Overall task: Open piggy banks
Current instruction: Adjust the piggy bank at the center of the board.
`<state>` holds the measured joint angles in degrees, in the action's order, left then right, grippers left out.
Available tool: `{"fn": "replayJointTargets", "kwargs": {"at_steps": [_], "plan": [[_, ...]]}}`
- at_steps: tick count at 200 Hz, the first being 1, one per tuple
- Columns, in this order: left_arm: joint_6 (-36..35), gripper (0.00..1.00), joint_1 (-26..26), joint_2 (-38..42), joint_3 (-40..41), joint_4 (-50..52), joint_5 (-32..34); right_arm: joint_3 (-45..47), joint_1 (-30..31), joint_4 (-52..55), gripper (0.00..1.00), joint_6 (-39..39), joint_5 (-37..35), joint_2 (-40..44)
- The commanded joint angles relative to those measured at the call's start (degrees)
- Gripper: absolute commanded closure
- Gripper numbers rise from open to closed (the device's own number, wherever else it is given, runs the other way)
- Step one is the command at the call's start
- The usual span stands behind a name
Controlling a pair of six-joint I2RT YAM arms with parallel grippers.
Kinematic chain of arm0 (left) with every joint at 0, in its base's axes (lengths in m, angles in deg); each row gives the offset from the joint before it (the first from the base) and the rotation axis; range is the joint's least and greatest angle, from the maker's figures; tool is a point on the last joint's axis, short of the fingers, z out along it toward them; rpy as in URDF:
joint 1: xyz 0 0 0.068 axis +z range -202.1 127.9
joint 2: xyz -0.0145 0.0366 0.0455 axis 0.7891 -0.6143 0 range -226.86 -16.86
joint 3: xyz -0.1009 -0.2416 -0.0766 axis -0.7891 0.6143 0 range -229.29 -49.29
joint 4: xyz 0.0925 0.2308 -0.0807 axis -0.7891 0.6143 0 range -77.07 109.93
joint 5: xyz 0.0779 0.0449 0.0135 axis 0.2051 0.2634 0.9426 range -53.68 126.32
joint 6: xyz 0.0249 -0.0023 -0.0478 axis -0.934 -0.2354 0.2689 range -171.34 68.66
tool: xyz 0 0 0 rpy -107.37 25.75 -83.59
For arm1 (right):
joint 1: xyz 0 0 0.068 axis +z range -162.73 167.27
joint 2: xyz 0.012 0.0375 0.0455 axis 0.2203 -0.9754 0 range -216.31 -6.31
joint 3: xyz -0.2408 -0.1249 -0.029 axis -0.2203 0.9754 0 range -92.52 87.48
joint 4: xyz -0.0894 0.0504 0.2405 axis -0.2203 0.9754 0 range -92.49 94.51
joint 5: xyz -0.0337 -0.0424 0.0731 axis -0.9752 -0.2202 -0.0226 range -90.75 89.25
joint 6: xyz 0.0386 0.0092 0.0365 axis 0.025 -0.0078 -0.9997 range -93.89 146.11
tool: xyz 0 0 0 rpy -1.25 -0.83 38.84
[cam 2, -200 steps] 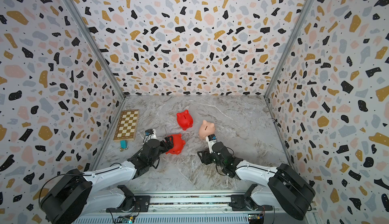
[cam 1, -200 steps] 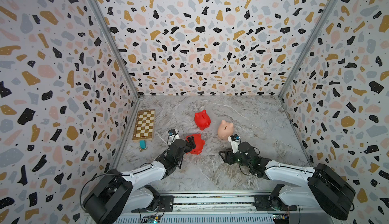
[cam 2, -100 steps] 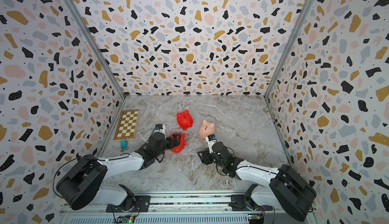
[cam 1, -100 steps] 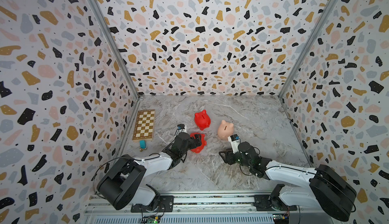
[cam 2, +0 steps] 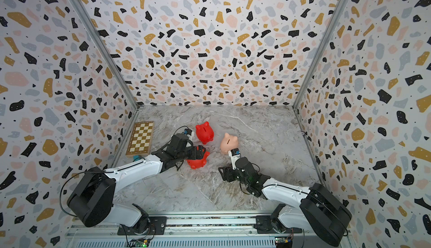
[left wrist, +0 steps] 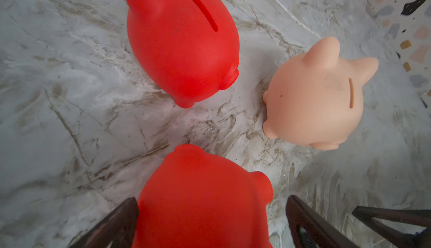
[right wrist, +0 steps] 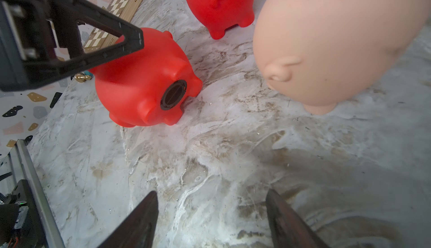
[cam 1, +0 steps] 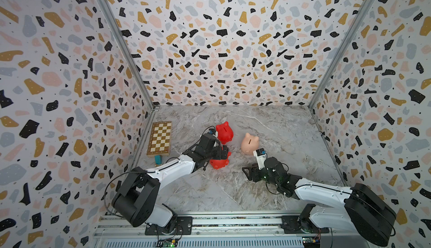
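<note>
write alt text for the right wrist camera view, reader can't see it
A red piggy bank lies on its side on a marble table, its black belly plug facing the camera, with the left gripper's finger over it. A peach piggy bank and a second red piggy bank stand upright nearby; the right gripper is open over bare marble.

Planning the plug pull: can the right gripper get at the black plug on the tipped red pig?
Probably yes: the plug faces the right gripper across bare table, and the left gripper flanks the tipped red pig, clear of the plug.
</note>
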<state>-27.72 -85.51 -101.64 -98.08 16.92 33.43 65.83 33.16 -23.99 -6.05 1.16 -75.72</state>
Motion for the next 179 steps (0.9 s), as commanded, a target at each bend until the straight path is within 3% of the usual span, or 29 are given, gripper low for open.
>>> {"fn": "replayJointTargets", "kwargs": {"at_steps": [1,46,99,179], "plan": [[-6.7,0.01,0.4,-1.6,-4.1,9.7,-3.2,0.6,0.4,-0.7,0.23,-0.3,-0.6,1.1],[-10.0,0.01,0.1,-5.9,-11.8,18.6,-3.2,0.9,0.5,-1.1,0.22,-0.7,-0.2,0.2],[-14.1,0.01,-4.9,-9.1,-20.9,30.3,9.5,1.1,0.5,-1.3,0.22,-0.5,-0.5,0.0],[-16.5,0.01,-6.4,-13.3,-23.4,33.9,12.1,1.4,0.5,-1.5,0.22,-0.7,-0.2,-0.2]]}}
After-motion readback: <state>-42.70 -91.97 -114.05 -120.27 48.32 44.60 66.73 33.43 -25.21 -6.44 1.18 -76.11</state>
